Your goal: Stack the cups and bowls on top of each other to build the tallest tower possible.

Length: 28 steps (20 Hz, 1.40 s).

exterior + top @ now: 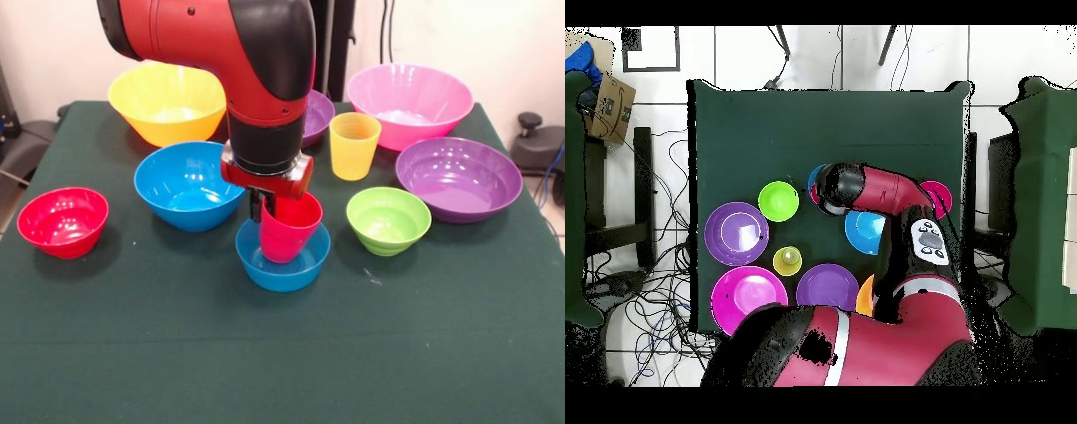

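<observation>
My gripper [261, 208] is shut on the near-left rim of the red cup [290, 231]. The cup hangs tilted with its base down inside the small blue bowl [282, 265] at the table's middle. I cannot tell whether the base touches the bowl. The yellow cup [354, 146] stands upright behind and to the right. The lime green bowl [387, 219] sits right of the blue bowl. In the overhead view the arm's wrist [835, 188] hides the gripper and red cup, and only a sliver of the small blue bowl [812, 180] shows.
A medium blue bowl [188, 185] and a small red bowl [63, 221] lie to the left. The large yellow bowl [166, 102] and pink bowl [409, 104] stand at the back. One purple bowl [458, 178] is at the right, another [318, 115] behind the arm.
</observation>
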Available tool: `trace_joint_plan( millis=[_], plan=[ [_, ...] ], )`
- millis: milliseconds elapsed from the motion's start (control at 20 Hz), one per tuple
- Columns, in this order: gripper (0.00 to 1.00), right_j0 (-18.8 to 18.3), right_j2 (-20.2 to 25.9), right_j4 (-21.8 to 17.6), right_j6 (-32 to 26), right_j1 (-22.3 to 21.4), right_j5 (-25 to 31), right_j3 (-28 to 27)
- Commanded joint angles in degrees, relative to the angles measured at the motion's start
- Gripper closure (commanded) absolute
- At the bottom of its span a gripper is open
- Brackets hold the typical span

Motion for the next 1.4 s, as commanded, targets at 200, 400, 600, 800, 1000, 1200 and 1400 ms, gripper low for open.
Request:
trace_joint_plan(
  millis=[200,400,600,800,1000,1200,1400],
  plan=[
    [1.0,-0.29,4.17,-3.42,-0.6,0.72,-1.13,3.81],
    [1.0,-0.43,4.19,-3.47,-0.73,0.73,-1.17,3.67],
    [0.0,-0.44,4.09,-3.73,-0.85,0.72,-1.59,3.42],
    [0.0,-0.38,3.87,-3.78,-0.76,0.75,-1.52,2.91],
    [0.0,-0.47,4.38,-3.03,-0.4,0.75,-1.19,2.94],
    [0.0,-0.72,4.6,-2.42,0.45,0.89,-2.19,2.89],
    [0.0,-1.11,5.5,-1.44,0.47,0.73,-1.38,2.9]
  ],
)
